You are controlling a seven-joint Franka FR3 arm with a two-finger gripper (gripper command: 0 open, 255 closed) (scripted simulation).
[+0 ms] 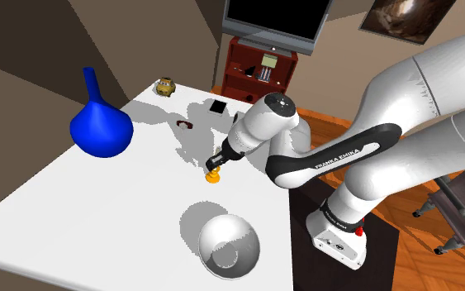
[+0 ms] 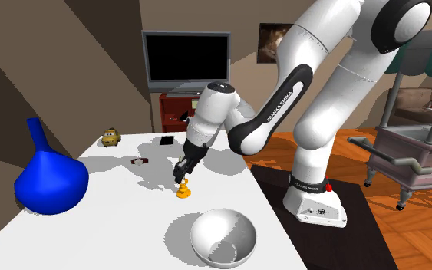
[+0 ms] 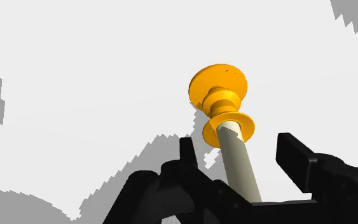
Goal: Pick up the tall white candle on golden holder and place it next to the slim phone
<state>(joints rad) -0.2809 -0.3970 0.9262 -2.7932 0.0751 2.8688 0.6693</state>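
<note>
- A blue vase [image 1: 98, 124] with a narrow neck stands at the shoulder view's left side of the white bench [image 1: 73, 215], at about 10 o'clock from the candle and well apart from it.
- A small yellow toy car [image 1: 165, 86] sits near the bench's far edge, at about 11 o'clock from the candle.
- A small dark curved piece [image 1: 184, 124] lies on the bench between the toy car and the candle.
- The white candle on its golden holder [image 1: 212, 176] stands upright on the bench near its middle, with the holder's base on the surface.
- The black claw [image 1: 216, 165] is down over the candle. In the wrist view the claw [image 3: 239, 145] is spread, its fingers [image 3: 295, 159] on either side of the candle's shaft [image 3: 241, 165] with a gap on each side, so the candle is not clasped.
- The slim black phone [image 1: 217, 107] lies flat at 12 o'clock from the candle, apart from it.
- A pale bowl [image 1: 229, 244] rests at about 6 o'clock from the candle, near the bench's close edge.
- The white arm [image 1: 338, 157] reaches in from 3 o'clock.
</note>
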